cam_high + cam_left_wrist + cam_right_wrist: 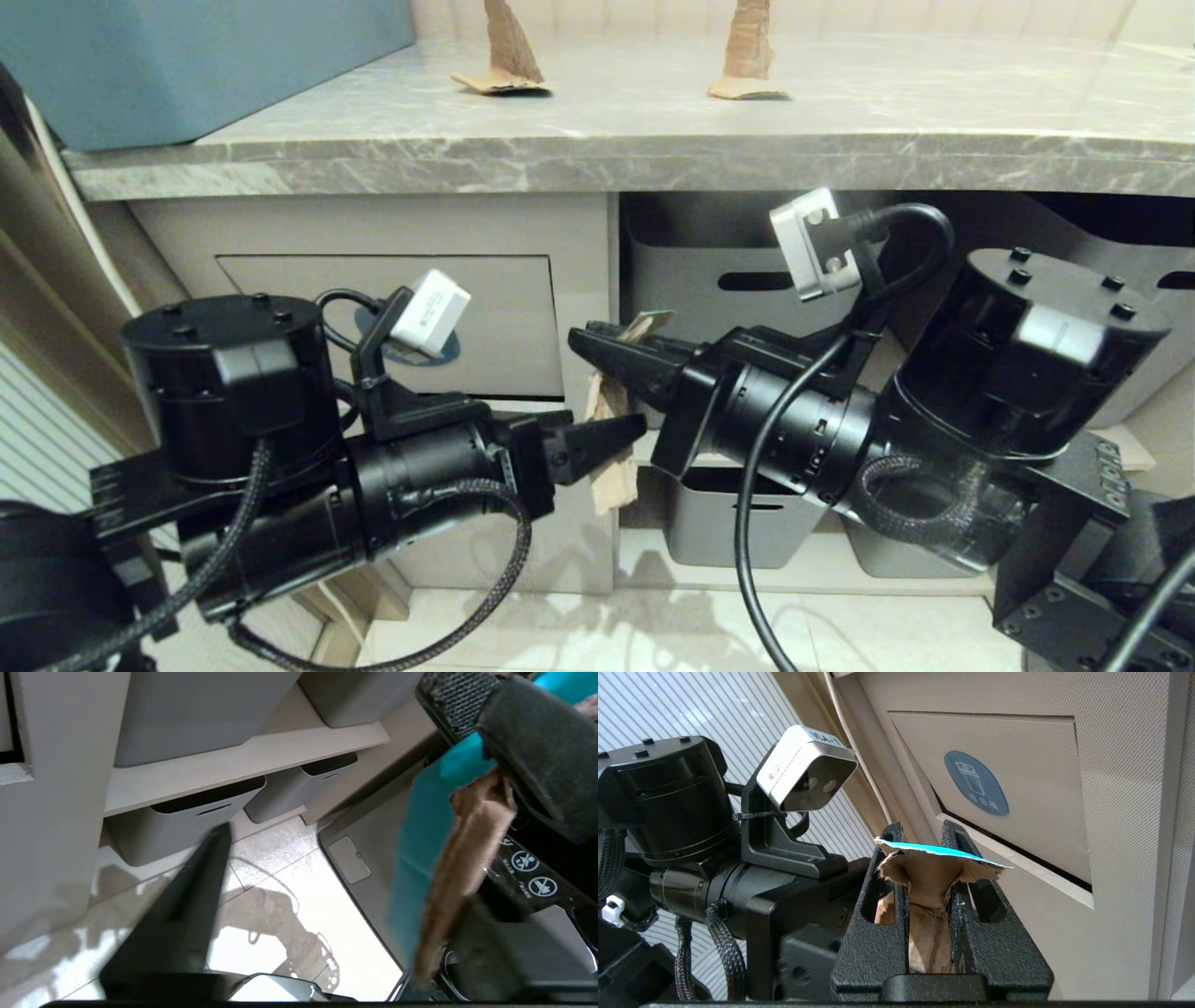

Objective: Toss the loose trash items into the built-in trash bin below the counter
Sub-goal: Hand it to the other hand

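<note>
My right gripper is shut on a torn tan cardboard scrap, which hangs down in front of the cabinet. In the right wrist view the scrap is pinched between the fingers, its blue-faced top edge sticking out past the tips. The built-in trash bin flap with its blue sticker stands shut just beyond them. My left gripper is open beside the hanging scrap, its fingers wide apart. Two more scraps stand on the counter.
Grey storage tubs sit on shelves to the right of the bin cabinet. A blue box stands on the counter's left end. A light tiled floor lies below.
</note>
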You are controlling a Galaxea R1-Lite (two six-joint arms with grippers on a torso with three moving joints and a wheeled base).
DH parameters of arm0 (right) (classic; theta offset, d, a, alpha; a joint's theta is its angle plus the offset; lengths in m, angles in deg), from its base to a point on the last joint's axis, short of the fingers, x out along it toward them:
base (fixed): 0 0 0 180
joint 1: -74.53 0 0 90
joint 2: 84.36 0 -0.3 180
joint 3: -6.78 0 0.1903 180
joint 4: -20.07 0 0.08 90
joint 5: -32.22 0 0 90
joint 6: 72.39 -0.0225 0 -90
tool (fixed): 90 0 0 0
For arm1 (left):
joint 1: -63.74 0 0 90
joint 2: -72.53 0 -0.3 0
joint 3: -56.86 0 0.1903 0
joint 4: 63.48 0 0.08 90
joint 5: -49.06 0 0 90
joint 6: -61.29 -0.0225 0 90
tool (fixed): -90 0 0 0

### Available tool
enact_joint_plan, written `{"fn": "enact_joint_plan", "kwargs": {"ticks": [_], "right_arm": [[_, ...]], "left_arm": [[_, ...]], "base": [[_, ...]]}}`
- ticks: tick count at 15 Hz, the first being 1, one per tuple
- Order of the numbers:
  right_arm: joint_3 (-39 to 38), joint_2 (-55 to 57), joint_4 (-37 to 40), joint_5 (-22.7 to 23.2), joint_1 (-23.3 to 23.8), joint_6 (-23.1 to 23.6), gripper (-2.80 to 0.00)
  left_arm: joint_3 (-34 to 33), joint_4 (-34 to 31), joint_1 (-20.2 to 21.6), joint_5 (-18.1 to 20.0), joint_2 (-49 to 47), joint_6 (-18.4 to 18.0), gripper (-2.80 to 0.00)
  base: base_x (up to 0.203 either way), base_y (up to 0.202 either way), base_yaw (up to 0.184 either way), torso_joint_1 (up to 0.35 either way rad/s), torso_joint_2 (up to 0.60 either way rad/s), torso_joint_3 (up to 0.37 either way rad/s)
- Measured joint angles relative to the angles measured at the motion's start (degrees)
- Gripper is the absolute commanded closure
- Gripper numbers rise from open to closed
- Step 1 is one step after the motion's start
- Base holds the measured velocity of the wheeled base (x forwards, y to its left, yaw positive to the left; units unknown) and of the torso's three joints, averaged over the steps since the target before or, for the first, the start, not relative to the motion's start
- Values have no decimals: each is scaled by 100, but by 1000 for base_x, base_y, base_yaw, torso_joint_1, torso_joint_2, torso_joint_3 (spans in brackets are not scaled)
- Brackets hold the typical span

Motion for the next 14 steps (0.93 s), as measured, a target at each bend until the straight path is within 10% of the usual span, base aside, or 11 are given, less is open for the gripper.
{"fn": "enact_joint_plan", "kwargs": {"ticks": [7, 8, 14], "right_arm": [[-155, 23, 5, 0, -68, -23, 0], [-168, 33, 0, 0, -74, -28, -280], [-244, 11, -11, -302, -55, -109, -280]], "left_arm": [[11, 9, -293, 20, -2, 76, 0], [-5, 19, -358, 17, 1, 98, 0], [-187, 6, -339, -2, 49, 113, 0]], "base": [[0, 0, 0, 0, 0, 0], [0, 0, 0, 0, 0, 0], [0, 0, 0, 0, 0, 0]]}}
